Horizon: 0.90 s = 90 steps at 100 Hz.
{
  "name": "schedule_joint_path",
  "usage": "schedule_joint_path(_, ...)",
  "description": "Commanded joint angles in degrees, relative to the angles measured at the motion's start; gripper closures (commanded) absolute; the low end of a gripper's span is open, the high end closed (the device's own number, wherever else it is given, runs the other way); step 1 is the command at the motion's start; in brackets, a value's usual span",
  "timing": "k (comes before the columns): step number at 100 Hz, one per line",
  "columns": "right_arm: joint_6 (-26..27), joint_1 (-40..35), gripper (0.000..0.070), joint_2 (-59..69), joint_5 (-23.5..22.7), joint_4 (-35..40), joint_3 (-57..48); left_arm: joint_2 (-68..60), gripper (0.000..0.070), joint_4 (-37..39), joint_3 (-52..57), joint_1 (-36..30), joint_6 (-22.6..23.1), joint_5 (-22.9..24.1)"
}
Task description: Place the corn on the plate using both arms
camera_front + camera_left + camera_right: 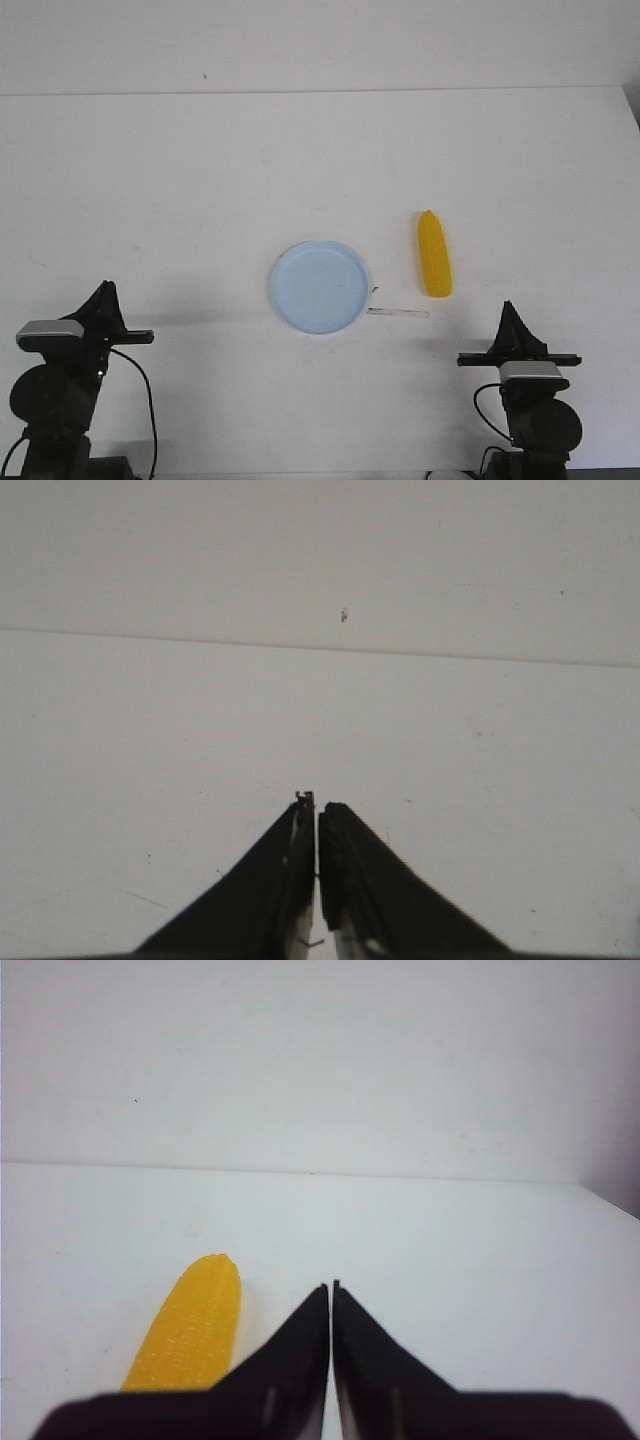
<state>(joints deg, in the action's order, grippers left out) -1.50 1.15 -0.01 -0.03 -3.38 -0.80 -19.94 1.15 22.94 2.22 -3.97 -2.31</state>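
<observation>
The yellow corn (434, 254) lies on the white table, right of the pale blue plate (319, 287), its tapered end pointing away from me. The plate is empty. My left gripper (104, 287) is shut and empty at the near left, well left of the plate. My right gripper (509, 305) is shut and empty at the near right, a little nearer and to the right of the corn. In the right wrist view the corn (190, 1327) lies just beside the shut gripper (331, 1284). The left wrist view shows only the shut gripper (316, 800) over bare table.
A short strip of clear tape (398, 314) lies on the table just right of the plate's near edge. The table's far edge (320, 92) meets a white wall. The table's right edge (634, 120) shows at the far right.
</observation>
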Motion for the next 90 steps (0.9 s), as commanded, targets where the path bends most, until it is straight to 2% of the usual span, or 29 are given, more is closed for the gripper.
schedule_joint_path(1,0.17,-0.07,0.0693,0.09,0.02,-0.74,0.04,2.19,0.0699,-0.87,0.44,-0.04,0.52,0.0)
schedule_joint_path(13,0.17,-0.07,0.0692,0.09,0.02,-0.72,0.07,6.08,0.0699,-1.51,0.44,-0.02,0.5,1.53)
schedule_joint_path(40,0.17,-0.07,0.0692,0.09,0.02,-0.74,0.04,10.67,0.0697,-1.53,0.46,-0.02,0.48,1.51)
schedule_joint_path(90,0.17,-0.07,0.0692,0.09,0.02,-0.74,0.04,11.26,0.0697,-1.49,0.46,-0.02,0.48,1.49)
